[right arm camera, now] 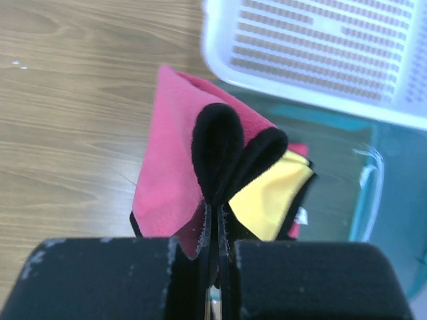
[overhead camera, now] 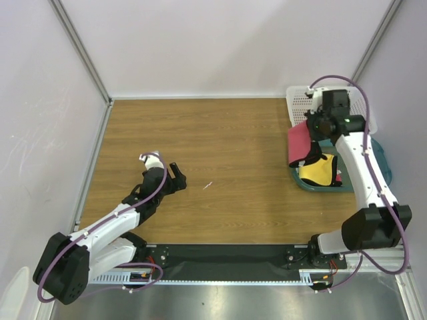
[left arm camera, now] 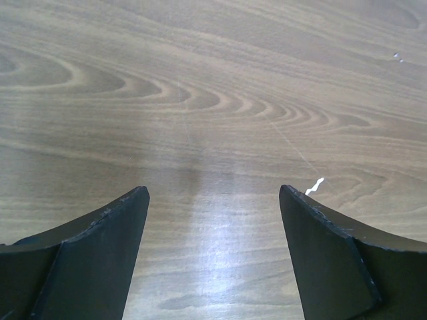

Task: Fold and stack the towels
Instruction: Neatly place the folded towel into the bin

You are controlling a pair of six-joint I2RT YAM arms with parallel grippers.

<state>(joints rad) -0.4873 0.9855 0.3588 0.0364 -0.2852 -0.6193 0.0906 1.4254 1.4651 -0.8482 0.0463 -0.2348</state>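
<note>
The tub [overhead camera: 313, 187] sits at the bench's [overhead camera: 233, 133] right edge. The basket [overhead camera: 300, 100] lies just behind the tub. The pinched towel [overhead camera: 299, 143] hangs from the right tool [overhead camera: 313, 128] over the tub's left rim, and a second towel [overhead camera: 320, 170] lies inside the tub. The left tool [overhead camera: 177, 177] is well to the tub's left.

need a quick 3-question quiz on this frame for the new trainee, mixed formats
1. True or false: the left gripper is gripping a towel.
2. The right gripper is shut on which towel? A) yellow B) pink C) none
3. Which container does the yellow towel lie in?

Key:
1. False. It is open over the bare table.
2. B, the pink towel.
3. The teal tub.
</note>
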